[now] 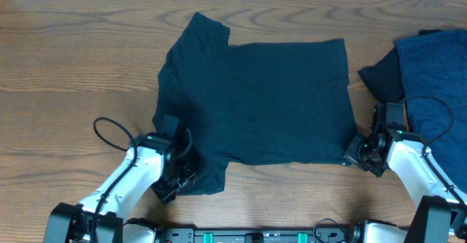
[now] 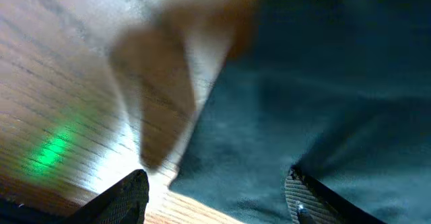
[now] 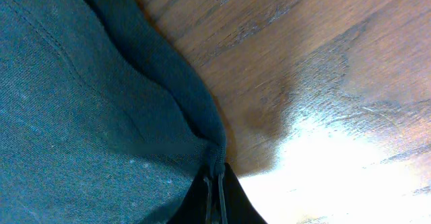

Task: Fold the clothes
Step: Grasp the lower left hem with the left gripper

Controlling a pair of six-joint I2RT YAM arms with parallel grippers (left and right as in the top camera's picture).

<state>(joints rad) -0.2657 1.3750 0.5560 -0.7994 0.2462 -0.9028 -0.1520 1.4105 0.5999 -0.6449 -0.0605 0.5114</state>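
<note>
Left jaws stand wide apart, low over the near sleeve of the T-shirt (image 1: 263,101), with the fabric's edge lying between the two fingers (image 2: 124,197). Right jaws are pinched closed on the shirt's near hem corner. The dark shirt lies spread flat on the wooden surface (image 1: 66,60), reaching from one pair of jaws to the other. A heap of navy-blue clothes (image 1: 438,68) lies just outside the right jaws.
</note>
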